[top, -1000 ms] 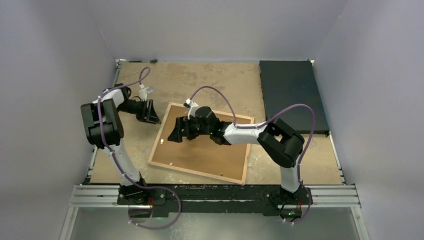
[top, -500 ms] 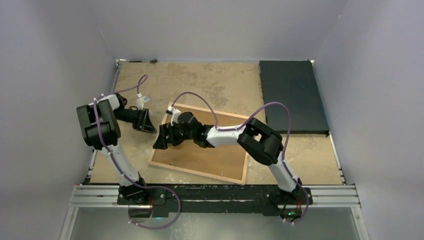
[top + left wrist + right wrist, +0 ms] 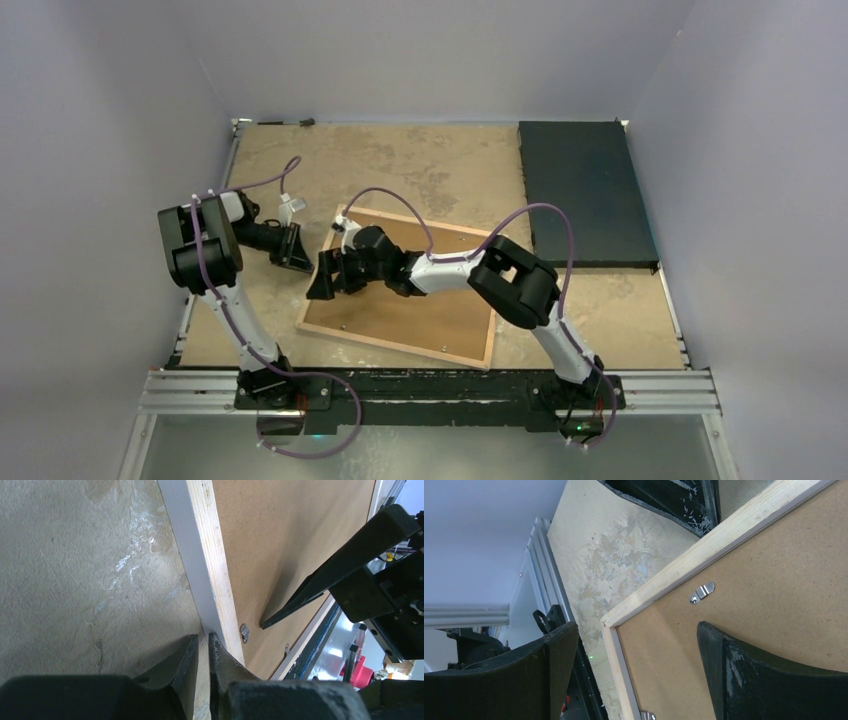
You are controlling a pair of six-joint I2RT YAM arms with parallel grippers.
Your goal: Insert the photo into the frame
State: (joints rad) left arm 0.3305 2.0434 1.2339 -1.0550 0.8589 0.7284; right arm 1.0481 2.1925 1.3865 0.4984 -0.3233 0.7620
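Observation:
The frame [image 3: 390, 346] lies face down on the table, its light wood back edge [image 3: 212, 565] up and a brown backing board [image 3: 430, 310] filling it. The photo is hidden. My left gripper [image 3: 297, 250] sits low at the frame's left edge; in the left wrist view its jaws [image 3: 202, 639] stand nearly together with only a thin slit and nothing between them, one tip against the frame's grey side. My right gripper [image 3: 328, 278] hangs open over the frame's left part. In the right wrist view its gap [image 3: 636, 625] spans a corner of the wood edge [image 3: 704, 550].
A black rectangular mat [image 3: 585, 190] lies at the back right of the table. Small metal clips [image 3: 701, 592] sit along the inside of the frame's back. Grey walls close in the table on three sides.
My right gripper has swung left across the backing board to the frame's left edge, still open. The left gripper's jaws have closed down to a slit beside that edge.

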